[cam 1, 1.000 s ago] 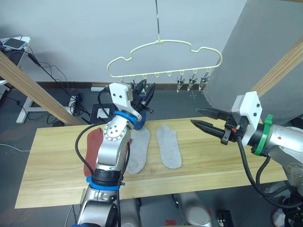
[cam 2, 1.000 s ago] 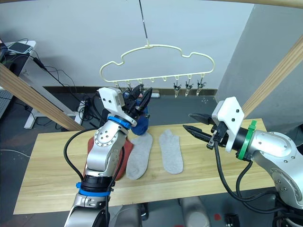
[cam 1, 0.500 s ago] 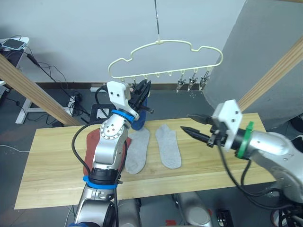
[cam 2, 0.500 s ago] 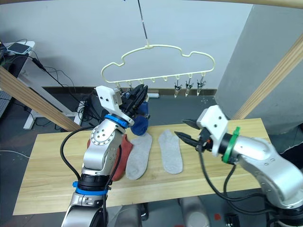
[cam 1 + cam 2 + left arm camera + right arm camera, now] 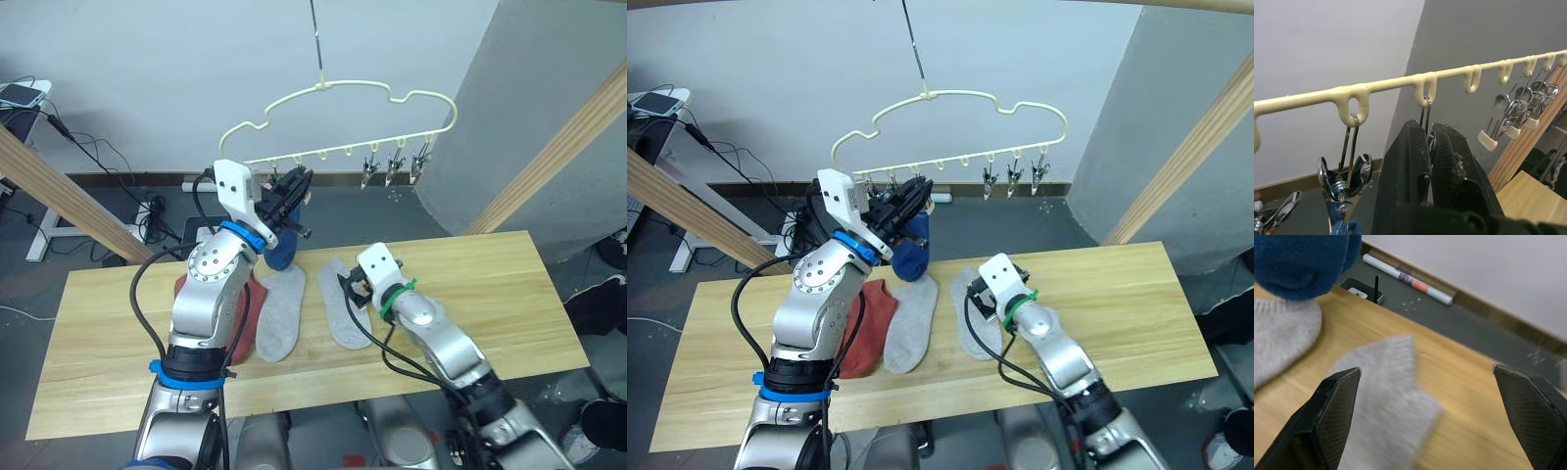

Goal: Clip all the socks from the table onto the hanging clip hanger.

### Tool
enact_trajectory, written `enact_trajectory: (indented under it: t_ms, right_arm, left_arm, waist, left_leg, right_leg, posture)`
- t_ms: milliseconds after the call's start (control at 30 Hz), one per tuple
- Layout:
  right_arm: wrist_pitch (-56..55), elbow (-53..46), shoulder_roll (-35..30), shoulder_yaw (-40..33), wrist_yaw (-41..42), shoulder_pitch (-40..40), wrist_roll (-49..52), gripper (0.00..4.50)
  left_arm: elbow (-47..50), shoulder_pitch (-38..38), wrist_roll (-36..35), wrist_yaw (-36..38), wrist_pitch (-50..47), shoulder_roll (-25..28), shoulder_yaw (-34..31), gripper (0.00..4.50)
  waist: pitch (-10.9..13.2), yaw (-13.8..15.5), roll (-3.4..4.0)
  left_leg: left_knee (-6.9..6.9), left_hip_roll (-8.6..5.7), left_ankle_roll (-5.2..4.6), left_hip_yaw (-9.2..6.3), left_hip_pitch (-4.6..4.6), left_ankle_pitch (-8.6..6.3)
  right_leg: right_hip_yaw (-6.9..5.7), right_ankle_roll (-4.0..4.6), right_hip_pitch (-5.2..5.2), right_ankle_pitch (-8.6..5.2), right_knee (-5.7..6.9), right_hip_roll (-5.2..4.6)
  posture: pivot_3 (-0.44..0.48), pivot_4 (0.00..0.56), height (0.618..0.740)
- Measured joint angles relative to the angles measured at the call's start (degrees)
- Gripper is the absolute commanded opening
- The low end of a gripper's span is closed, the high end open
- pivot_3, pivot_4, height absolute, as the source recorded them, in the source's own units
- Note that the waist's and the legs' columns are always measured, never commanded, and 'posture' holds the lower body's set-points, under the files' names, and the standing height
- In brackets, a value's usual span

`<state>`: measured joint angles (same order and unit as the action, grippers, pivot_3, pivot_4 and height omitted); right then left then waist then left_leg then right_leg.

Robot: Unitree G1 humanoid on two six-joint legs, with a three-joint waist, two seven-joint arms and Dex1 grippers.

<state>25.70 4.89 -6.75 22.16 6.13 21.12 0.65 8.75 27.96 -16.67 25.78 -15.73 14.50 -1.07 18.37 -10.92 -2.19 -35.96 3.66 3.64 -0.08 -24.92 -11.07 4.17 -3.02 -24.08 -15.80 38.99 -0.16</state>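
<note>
Since 1 s ago the right arm has swung in from the robot's right and dropped toward the table; the left arm has held at the hanger.

Table (image 5: 509, 294): long plank top. On it, side by side: rust-red sock (image 5: 872, 323), 1st grey sock (image 5: 909, 323), 2nd grey sock (image 5: 345, 304). Only these 3 lie visible on the top; a blue sock (image 5: 911, 257) hangs off a clip at the hanger's left end, toe just above the table's far edge.

Clip hanger (image 5: 343, 96): hangs by its long hook over the far side of the table. 3 free clips bunched at its right end, empty loops mid-row.

Left gripper (image 5: 1429, 152): raised to the clip row, beside the blue sock. Fingers pressed together, w/ the wire stem of a clip running between the tips. Looks like it is pinching a clip (image 5: 1426, 117), but the contact is hidden.

Right gripper (image 5: 1425, 396): low over the 2nd grey sock's cuff end, fingers spread wide, holding nothing.

Step in hand, by judgement: pick-up of the 2nd grey sock; 1 sock hung, so task is early.

Next move calls for: descend to fabric, straddle the cuff edge, close, lift, carry to the clip at the left gripper
</note>
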Motion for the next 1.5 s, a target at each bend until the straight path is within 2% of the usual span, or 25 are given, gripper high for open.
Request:
enact_trajectory:
  t_ms: [267,333,400,667,733,900,1033,1500]
  right_arm:
    - [-5.26,10.69,5.18,-0.84,0.10,0.56,-2.02,4.50]
    - [-5.83,12.03,5.67,-1.35,0.10,1.23,-2.38,4.13]
    - [-6.15,13.12,5.87,-2.00,0.25,1.93,-2.50,3.56]
    - [-7.27,14.21,5.03,-2.80,2.83,2.56,-4.40,0.61]
    - [-8.02,13.09,3.39,-2.28,3.98,2.22,-5.83,0.00]
    - [-13.43,4.01,-1.86,0.18,7.77,1.86,-9.65,0.00]
    - [-19.37,-1.65,-3.54,2.67,10.13,2.17,-12.88,0.00]
    - [-27.88,2.53,-1.85,2.89,10.16,7.60,-16.90,0.00]
  left_arm:
    - [0.07,-0.08,-1.33,1.05,-1.51,0.66,-0.47,0.09]
    - [0.13,-0.11,-1.35,1.24,-1.64,0.99,-0.47,0.09]
    - [0.22,-0.13,-1.43,1.40,-1.87,1.12,-0.50,0.09]
    - [0.50,-0.13,-4.87,3.67,-4.38,2.24,-1.47,0.09]
    - [0.49,-0.01,-6.02,3.95,-5.35,2.67,-1.96,0.09]
    - [0.44,0.77,-7.41,4.95,-6.45,3.46,-2.77,0.09]
    - [0.44,1.16,-8.17,5.34,-6.99,3.45,-2.73,0.09]
    - [0.45,1.21,-9.56,6.26,-9.05,3.48,-2.68,0.09]
  waist:
    - [0.00,0.00,0.00]
    - [0.00,0.00,0.00]
    - [0.00,0.00,0.00]
    - [-0.01,0.02,0.00]
    - [-0.01,0.10,0.00]
    - [-0.01,0.08,0.00]
    - [-0.01,-0.14,0.00]
    - [-0.01,-0.12,0.00]
  left_leg:
    - [0.00,0.01,0.00,-0.01,-0.01,0.00]
    - [-0.01,0.00,0.00,0.00,0.00,0.00]
    - [-0.01,0.00,0.00,-0.01,0.00,0.00]
    - [-0.01,0.00,0.00,-0.02,0.01,0.00]
    - [-0.02,-0.01,0.00,-0.01,0.00,0.00]
    - [0.00,0.01,0.00,-0.02,0.00,0.00]
    - [0.01,0.02,0.00,-0.02,0.01,0.00]
    - [-0.01,0.00,0.00,-0.01,0.00,0.00]
  right_leg:
    - [-0.02,0.12,-0.01,0.07,0.01,0.00]
    - [-0.01,0.11,0.00,0.08,0.01,0.00]
    - [-0.02,0.11,0.00,0.08,0.02,0.00]
    - [-0.02,0.11,0.01,0.09,0.03,0.00]
    - [-0.02,0.10,0.01,0.09,0.02,-0.01]
    - [-0.02,0.09,-0.01,0.08,0.02,0.02]
    - [-0.03,0.09,-0.01,0.09,0.02,0.03]
    - [-0.02,0.11,0.00,0.11,0.04,-0.01]
  posture:
    - [-0.268,0.312,0.732]
    - [-0.268,0.311,0.732]
    - [-0.268,0.311,0.732]
    - [-0.268,0.307,0.732]
    - [-0.269,0.307,0.732]
    - [-0.280,0.306,0.732]
    - [-0.284,0.306,0.732]
    - [-0.284,0.304,0.732]
